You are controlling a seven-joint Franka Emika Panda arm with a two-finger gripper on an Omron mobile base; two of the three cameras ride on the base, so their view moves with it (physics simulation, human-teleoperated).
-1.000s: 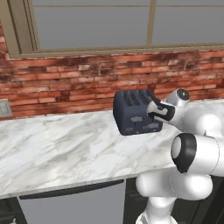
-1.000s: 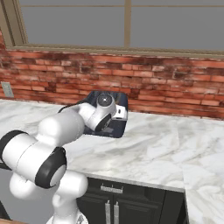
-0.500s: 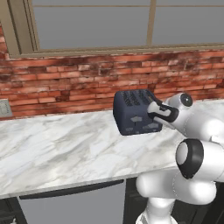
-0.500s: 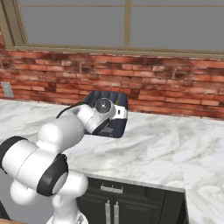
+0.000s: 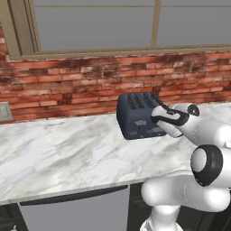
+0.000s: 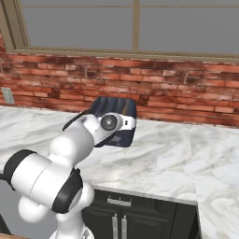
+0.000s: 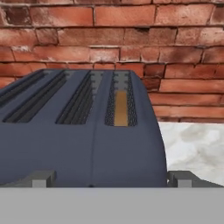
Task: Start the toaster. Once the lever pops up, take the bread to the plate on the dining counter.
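Note:
The dark navy toaster (image 5: 136,114) stands on the marbled kitchen counter (image 5: 63,153) against the brick wall. In the hand view its slotted top (image 7: 78,131) is very close, and a tan slice of bread (image 7: 120,108) sits down in the rightmost slot. My gripper (image 5: 154,118) is at the toaster's right end. It is open, and its fingertips (image 7: 41,178) stand wide apart just in front of the toaster's near face. From the right base view my hand (image 6: 116,123) covers the toaster's (image 6: 113,107) front. The plate and the dining counter are out of view.
A brick wall (image 5: 67,85) with a window above runs behind the counter. A wall outlet (image 5: 4,111) is at the far left. Dark cabinets (image 6: 121,219) lie under the counter edge. Bare marble (image 6: 186,154) stretches to the toaster's right.
My hand has sunk slightly and edged closer to the toaster's end. The toaster has not moved.

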